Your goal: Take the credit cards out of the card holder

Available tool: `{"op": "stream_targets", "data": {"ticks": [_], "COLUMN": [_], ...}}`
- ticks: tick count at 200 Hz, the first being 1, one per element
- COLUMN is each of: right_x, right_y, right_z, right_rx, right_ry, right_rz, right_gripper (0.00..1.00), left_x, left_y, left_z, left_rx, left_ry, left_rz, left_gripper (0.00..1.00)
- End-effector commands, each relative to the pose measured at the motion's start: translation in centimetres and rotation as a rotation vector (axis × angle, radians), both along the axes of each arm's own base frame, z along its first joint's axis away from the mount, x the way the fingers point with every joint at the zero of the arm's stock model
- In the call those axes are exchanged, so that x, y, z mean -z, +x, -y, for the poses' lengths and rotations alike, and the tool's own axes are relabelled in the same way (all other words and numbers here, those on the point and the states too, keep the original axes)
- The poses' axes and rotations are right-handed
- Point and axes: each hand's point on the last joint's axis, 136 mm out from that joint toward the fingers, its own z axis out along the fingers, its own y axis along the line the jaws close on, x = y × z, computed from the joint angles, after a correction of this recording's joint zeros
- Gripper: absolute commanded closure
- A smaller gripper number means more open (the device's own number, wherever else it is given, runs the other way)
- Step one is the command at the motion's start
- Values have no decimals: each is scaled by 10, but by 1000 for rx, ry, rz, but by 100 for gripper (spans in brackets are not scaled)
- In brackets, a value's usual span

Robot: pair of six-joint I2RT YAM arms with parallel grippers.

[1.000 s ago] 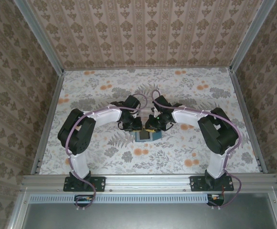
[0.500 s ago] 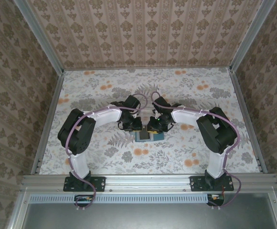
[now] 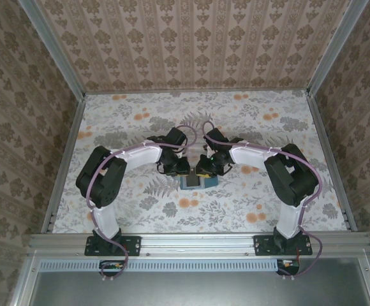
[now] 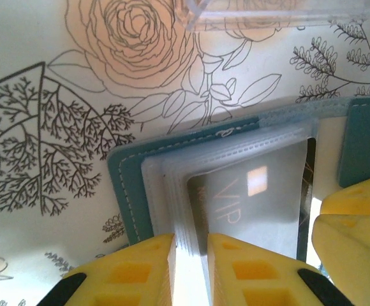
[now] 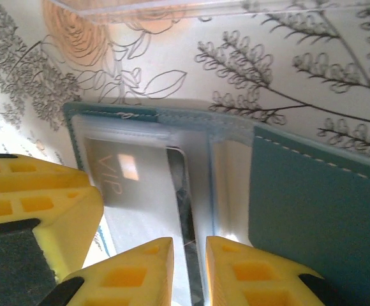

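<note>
Nearest the lens, the left claw (image 4: pixel 191 245) stands almost closed. The edge of the clear sleeve stack (image 4: pixel 166 191) runs into the slit between its yellow fingers (image 4: pixel 127 274), so it looks clenched on the card holder (image 4: pixel 131 185) as an anchor. The right claw (image 5: pixel 190 248) is just as narrow, and the bare edge of the dark card (image 5: pixel 186 210) passes into its gap. I judge it is nipping that card, though the bite itself is hidden. The card, marked VIP, lies mostly under a frosted sleeve. The card holder lies open on the floral worktop (image 3: pixel 236 115), between the two arms. To do this well, the right claw should draw straight along the slot, flat and slow. The left should pin the sleeves so the holder neither drags nor folds. A clear plastic box (image 4: pixel 268 13) lies beyond, near the holder.
</note>
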Motion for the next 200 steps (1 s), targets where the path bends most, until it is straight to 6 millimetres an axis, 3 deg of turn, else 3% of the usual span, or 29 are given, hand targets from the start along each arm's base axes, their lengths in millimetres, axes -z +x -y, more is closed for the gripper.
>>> {"op": "stream_targets", "data": {"ticks": [1, 70, 118, 148, 200], "right_x": [-9, 7, 15, 10, -18], "right_y": [3, 1, -3, -3, 5], "right_z": [-11, -11, 9, 17, 4], "right_rx": [-15, -21, 4, 8, 21], "right_ry": [67, 52, -65, -104, -16], "right_rz": [0, -34, -50, -35, 22], "right_gripper": [78, 78, 75, 75, 75], "left_x": [-7, 10, 16, 12, -12], "left_y": [-2, -7, -9, -8, -1], "left_z": [-6, -9, -15, -18, -10], "left_rx": [-5, 0, 0, -2, 2], "left_ry": [-1, 20, 47, 56, 15], "left_rz": [10, -33, -39, -31, 13], "left_gripper": [80, 85, 85, 85, 85]}}
